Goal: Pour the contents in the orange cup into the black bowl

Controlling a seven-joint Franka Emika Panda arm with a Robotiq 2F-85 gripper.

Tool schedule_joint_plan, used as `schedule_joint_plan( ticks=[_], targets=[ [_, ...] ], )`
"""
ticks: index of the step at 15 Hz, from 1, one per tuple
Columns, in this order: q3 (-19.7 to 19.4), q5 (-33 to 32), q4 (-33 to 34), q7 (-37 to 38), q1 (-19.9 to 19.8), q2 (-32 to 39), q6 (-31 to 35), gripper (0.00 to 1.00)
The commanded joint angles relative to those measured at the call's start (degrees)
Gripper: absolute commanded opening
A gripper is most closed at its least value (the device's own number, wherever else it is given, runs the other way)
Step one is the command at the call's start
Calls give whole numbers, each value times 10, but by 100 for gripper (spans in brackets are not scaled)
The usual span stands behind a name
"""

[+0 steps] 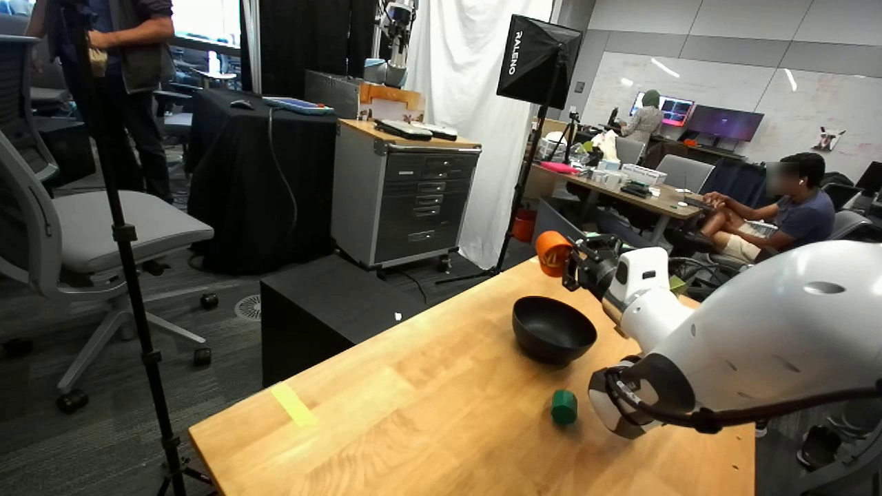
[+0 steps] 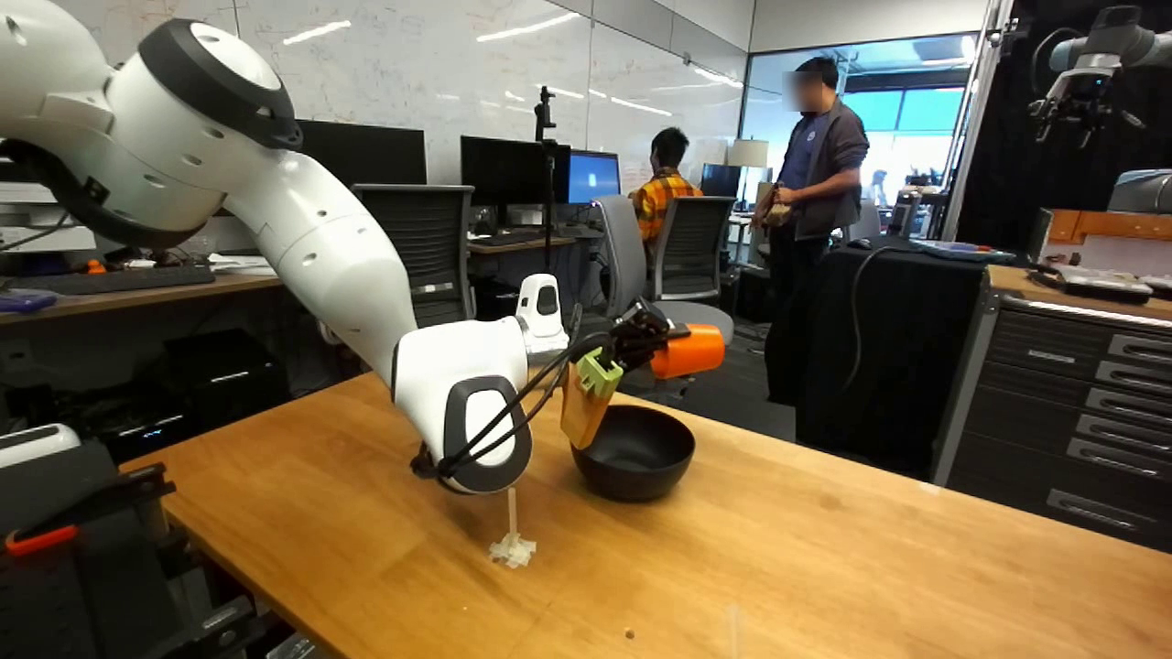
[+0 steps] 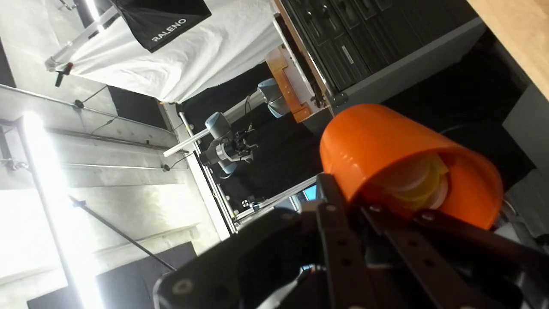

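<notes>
While the hand [image 1: 570, 259] grips the orange cup [image 2: 694, 351] on its side, contents [image 3: 422, 182] visible within, the cup hangs above & right of the black bowl [image 2: 641, 478] in an exterior view, off the counter [image 2: 824, 549]. Imo: get the mouth lined up w/ bowl's centre 1st, then a low, slow tip, b/c contents may drop all at once.

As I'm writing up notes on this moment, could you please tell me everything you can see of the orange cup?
The orange cup is tapered, with a smooth, slightly glossy wall that looks like plastic. It is tipped well onto its side, and the wrist view looks partly into its open mouth, where pale yellow pieces show inside. The gripper holds it in the air, higher than the black bowl and not touching that. The precise grip spot is hard to make out.
</notes>
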Motion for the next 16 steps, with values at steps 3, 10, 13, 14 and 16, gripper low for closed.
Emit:
schedule_joint_plan(
  ticks=[3,10,13,14,16],
  targets=[
    [0,36,-5,-25,1,-1,13,4],
    [4,46,-32,-21,7,0,13,4],
    [4,47,-37,-23,8,0,13,3],
    [3,47,-38,-24,8,0,13,3],
    [1,48,-37,-28,9,0,13,4]
  ],
)
